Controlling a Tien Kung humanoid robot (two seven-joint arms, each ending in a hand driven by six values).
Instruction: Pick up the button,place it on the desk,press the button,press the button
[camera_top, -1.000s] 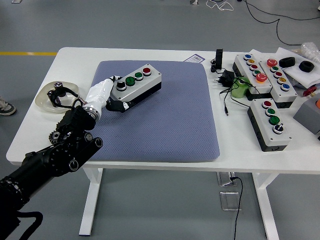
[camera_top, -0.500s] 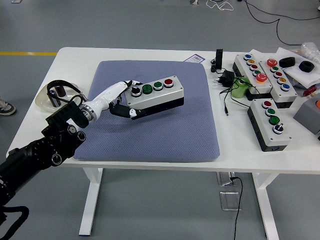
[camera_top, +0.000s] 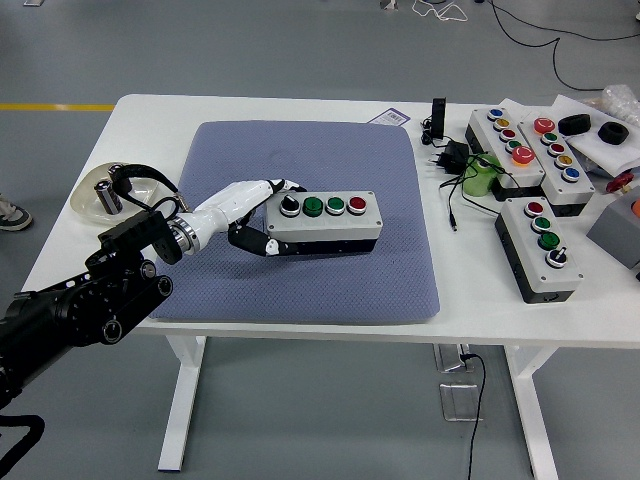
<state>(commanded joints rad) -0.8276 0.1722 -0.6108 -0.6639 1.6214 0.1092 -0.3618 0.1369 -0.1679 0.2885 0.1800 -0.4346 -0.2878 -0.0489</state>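
A grey button box (camera_top: 325, 220) with a black knob, two green buttons and a red button is held level over the middle of the blue-grey mat (camera_top: 310, 150). My left hand (camera_top: 262, 215), white and black, grips the box's left end, thumb on the near side and fingers on the far side. The black left arm (camera_top: 90, 300) reaches in from the lower left. Whether the box rests on the mat or hovers just above it cannot be told. My right hand is out of the picture.
Three more button boxes (camera_top: 540, 245) stand at the right of the white table (camera_top: 470, 300), among black cables, a plug adapter (camera_top: 450, 155) and a green object (camera_top: 482, 175). A clear dish (camera_top: 100, 195) sits at the left edge.
My left hand has carried the button box from the mat's back left toward its middle, turning it from tilted to level.
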